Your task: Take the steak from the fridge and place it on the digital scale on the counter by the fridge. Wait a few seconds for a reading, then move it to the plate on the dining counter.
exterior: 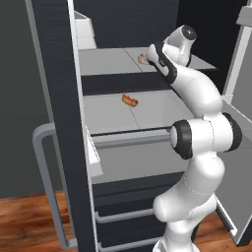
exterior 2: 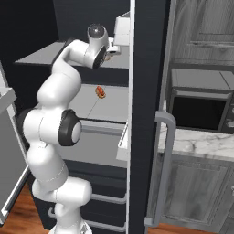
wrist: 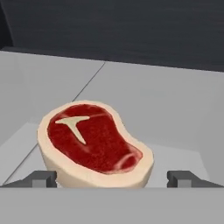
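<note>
**Gripper spread wide at the steak on the upper fridge shelf**

The gripper (wrist: 112, 178) is standing wide open, its two dark fingertips (wrist: 40, 178) showing at the bottom of the hand view, one to each side of the steak (wrist: 94, 142). The steak is lying flat on the light grey shelf between them, red centre up with a pale fat rim all around. Its near edge is dipping out of sight at the bottom of that view, so whether either fingertip is touching the meat cannot be told; nothing is being held.

In the left base view the arm (exterior: 197, 147) is reaching up and into the open fridge (exterior: 64, 123), and its wrist is covering most of the steak (exterior: 142, 59), leaving a small pinkish sliver showing on the upper shelf (exterior: 108, 61) just left of the hand. In the right base view the hand is over the upper shelf by the white door bin, and the steak (exterior 2: 108, 56) is showing as a tiny speck beside it, too small to make out well.

One shelf lower, a sausage in a bun (exterior: 130, 100) is lying alone, well apart from the steak. The door handle (exterior 2: 165, 169) is running down in front of a marble bench (exterior 2: 196, 141) with grey cabinets to the right of the fridge. The left door is being cut off at the picture edge.
</note>
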